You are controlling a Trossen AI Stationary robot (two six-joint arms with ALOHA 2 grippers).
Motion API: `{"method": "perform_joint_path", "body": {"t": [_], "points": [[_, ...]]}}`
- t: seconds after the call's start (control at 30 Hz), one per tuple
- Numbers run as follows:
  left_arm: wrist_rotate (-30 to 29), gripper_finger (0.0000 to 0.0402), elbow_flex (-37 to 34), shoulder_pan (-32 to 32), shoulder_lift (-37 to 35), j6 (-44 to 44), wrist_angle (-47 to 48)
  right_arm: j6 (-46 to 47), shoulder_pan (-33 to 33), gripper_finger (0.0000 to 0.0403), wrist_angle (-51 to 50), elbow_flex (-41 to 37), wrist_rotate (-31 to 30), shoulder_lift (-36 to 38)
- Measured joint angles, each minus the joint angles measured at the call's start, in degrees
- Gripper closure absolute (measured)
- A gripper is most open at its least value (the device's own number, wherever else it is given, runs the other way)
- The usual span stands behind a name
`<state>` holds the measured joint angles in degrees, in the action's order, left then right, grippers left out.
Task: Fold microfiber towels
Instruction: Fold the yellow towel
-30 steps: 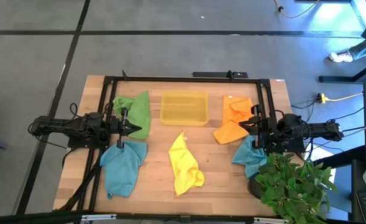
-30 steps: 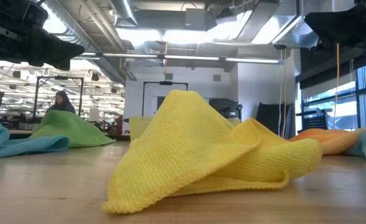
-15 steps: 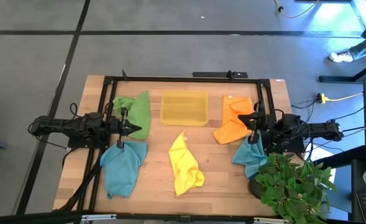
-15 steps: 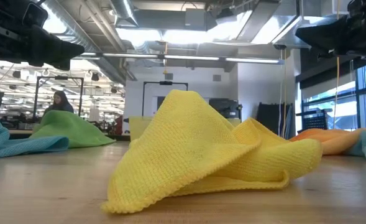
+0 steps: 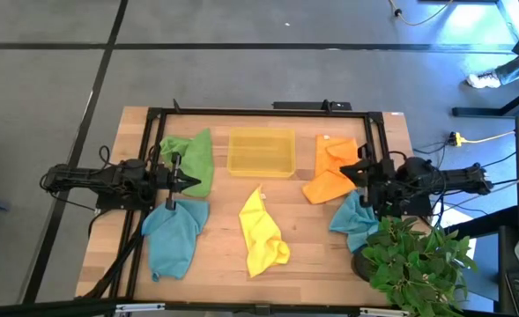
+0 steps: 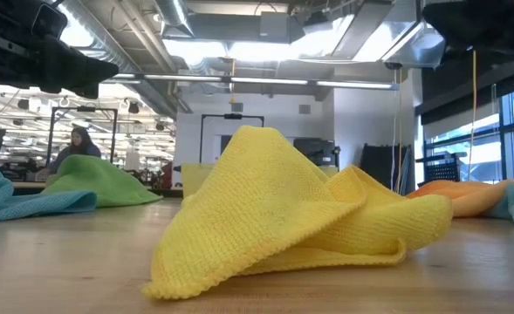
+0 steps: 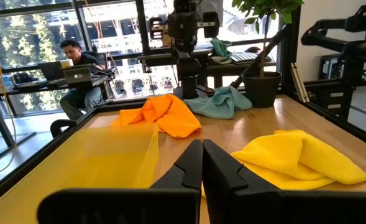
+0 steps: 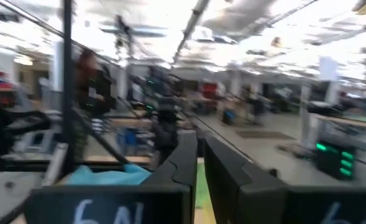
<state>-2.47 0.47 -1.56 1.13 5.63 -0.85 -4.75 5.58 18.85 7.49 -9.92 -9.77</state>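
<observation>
Five towels lie crumpled on the wooden table: green [image 5: 191, 157] far left, teal [image 5: 174, 238] near left, yellow [image 5: 262, 233] in the middle, orange [image 5: 331, 167] far right, teal [image 5: 354, 220] near right. My left gripper [image 5: 193, 182] is shut and empty, in the air between the green and the left teal towel; its fingers [image 7: 201, 163] point toward the table's right. My right gripper [image 5: 342, 173] is shut and empty, in the air over the orange towel's right part, pointing toward the table's left; its fingers [image 8: 198, 155] show closed.
A translucent yellow tray [image 5: 261, 151] stands at the far middle. A potted plant [image 5: 413, 260] stands at the near right corner, next to the right teal towel. A black frame [image 5: 259, 112] runs round the table. People sit in the room behind.
My right gripper has dipped a little and then risen above the orange towel. The towels lie as before.
</observation>
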Motion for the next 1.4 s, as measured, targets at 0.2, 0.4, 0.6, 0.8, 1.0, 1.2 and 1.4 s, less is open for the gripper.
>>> {"method": "perform_joint_path", "body": {"t": [0.2, 0.4, 0.6, 0.8, 1.0, 1.2, 1.4], "points": [[0.01, 0.0401, 0.0, -0.02, 0.0, -0.02, -0.01, 3.53, 0.08, 0.037, -2.11, 6.42, -0.22, -13.2], [0.01, 0.0401, 0.0, -0.01, 0.0, 0.0, -0.01, 10.45, 2.45, 0.037, -2.18, 8.06, 6.79, -23.47], [0.01, 0.0401, -0.02, -0.01, 0.0, -0.02, 0.0, 10.86, 8.03, 0.037, 2.72, 8.2, 7.17, -29.16], [-0.01, 0.0401, -0.02, -0.02, 0.0, 0.0, -0.01, 8.49, 13.07, 0.037, 11.08, 8.2, 6.08, -36.75], [0.01, 0.0401, 0.0, -0.01, -0.01, -0.01, 0.0, 7.35, 15.46, 0.0329, 20.4, 8.21, 4.23, -45.64], [0.01, 0.0401, 0.0, -0.01, 0.0, -0.01, -0.01, 7.74, 17.74, 0.0243, 28.15, 8.22, 2.65, -52.99], [0.01, 0.0401, -0.01, -0.02, 0.0, 0.0, 0.01, 15.22, 18.69, 0.0199, 31.78, 8.22, -2.35, -58.85]]}}
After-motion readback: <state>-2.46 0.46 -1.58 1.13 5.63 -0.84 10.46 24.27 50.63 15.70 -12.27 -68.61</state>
